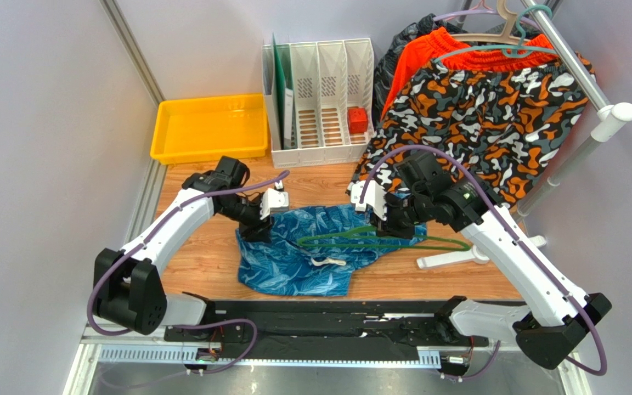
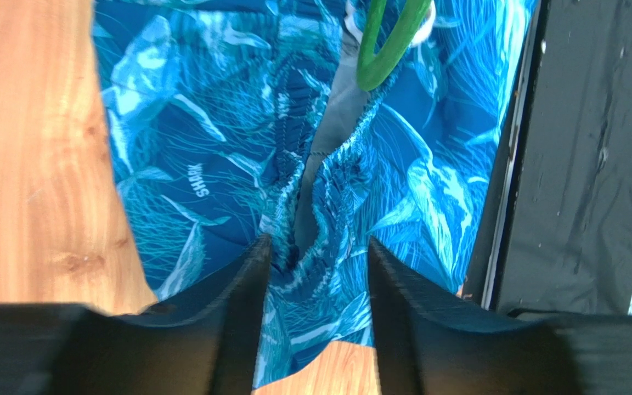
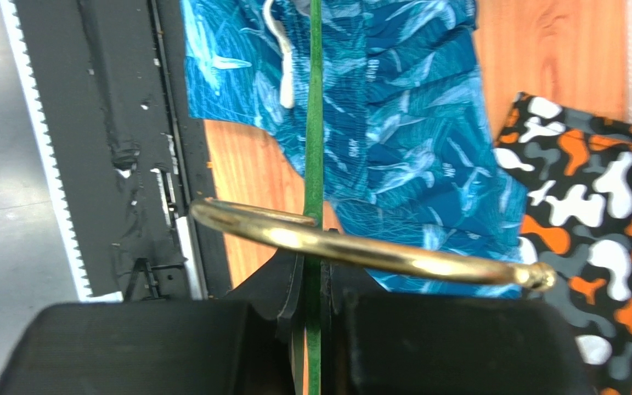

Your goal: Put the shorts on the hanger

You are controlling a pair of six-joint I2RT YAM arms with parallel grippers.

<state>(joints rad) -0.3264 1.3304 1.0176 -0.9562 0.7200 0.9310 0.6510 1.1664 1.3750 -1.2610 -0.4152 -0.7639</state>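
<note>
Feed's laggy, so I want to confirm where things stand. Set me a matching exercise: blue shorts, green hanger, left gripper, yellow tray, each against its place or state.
1. shorts
2. hanger
3. left gripper
4. yellow tray

a. clamped in the right gripper
b. at the back left
c. spread flat in the middle
d. jaws apart, astride a fabric fold

Pairs: 1-c, 2-a, 3-d, 4-b

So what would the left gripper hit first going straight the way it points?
The blue leaf-print fabric shorts; their bunched waistband seems to lie between the fingers of the left gripper.
</note>
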